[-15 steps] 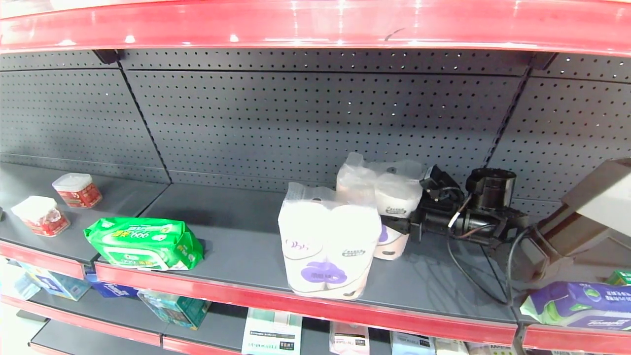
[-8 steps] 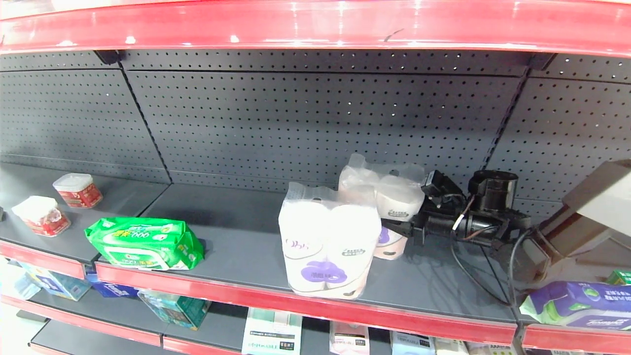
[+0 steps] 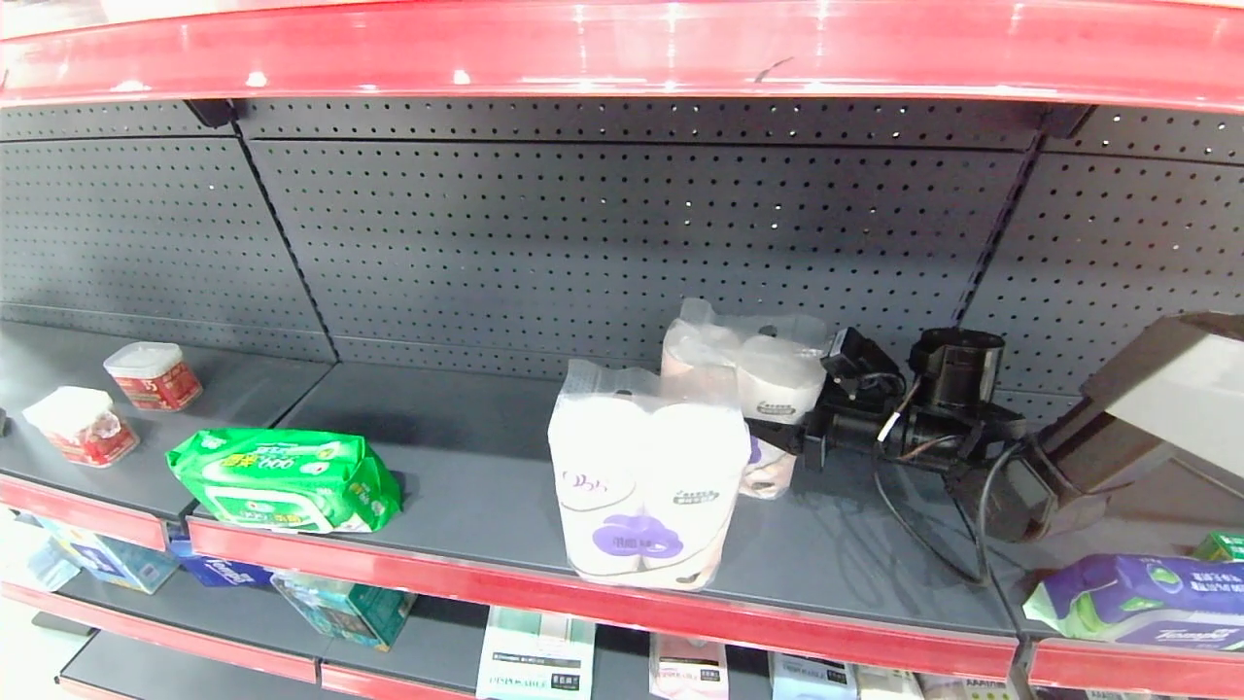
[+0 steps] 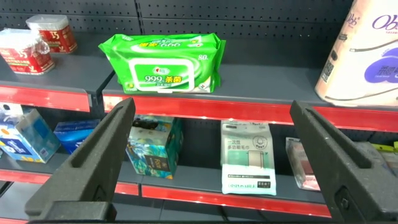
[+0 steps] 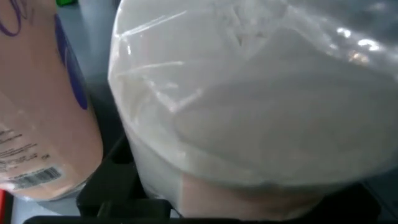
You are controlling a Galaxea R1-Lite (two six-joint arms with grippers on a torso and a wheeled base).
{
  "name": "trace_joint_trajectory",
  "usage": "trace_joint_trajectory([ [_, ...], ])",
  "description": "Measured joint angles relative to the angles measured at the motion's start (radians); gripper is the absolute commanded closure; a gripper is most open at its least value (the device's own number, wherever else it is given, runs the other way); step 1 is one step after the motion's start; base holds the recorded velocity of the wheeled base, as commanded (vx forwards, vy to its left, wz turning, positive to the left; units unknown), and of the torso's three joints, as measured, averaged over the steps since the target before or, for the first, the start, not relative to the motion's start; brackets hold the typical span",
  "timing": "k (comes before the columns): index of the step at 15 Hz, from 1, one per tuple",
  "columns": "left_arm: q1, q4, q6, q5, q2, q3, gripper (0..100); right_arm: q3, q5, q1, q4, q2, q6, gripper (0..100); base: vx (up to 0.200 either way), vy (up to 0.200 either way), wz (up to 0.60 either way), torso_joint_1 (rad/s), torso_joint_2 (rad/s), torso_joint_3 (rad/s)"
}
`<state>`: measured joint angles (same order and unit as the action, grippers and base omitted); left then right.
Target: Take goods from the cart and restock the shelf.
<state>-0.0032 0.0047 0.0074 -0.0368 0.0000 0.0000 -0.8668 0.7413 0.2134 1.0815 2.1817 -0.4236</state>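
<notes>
Right hand [image 3: 783, 439], held level, grips rear roll pack [image 3: 768, 374].

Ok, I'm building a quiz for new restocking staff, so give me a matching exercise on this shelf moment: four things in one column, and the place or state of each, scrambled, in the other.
Column one:
1. green wipes pack
2. front toilet roll pack
3. rear toilet roll pack
4. left claw

Column two:
A. gripped by the right claw
B. open, holding nothing
C. standing upright at the front edge of the shelf
D. lying down, left of the toilet rolls

Pairs: 1-D, 2-C, 3-A, 4-B.
</notes>
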Motion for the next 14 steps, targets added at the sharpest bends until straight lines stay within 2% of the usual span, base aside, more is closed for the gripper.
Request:
trace_joint_trajectory([
  [7,0.0,0.0,0.0,0.0,0.0,0.0,0,-0.082,0.086,0.02,0.003,0.066,0.003,100,0.0,0.0,0.0,0.0,0.0,0.0],
  [14,0.0,0.0,0.0,0.0,0.0,0.0,0,-0.106,0.084,0.057,0.0,0.084,0.022,100,0.0,0.0,0.0,0.0,0.0,0.0],
])
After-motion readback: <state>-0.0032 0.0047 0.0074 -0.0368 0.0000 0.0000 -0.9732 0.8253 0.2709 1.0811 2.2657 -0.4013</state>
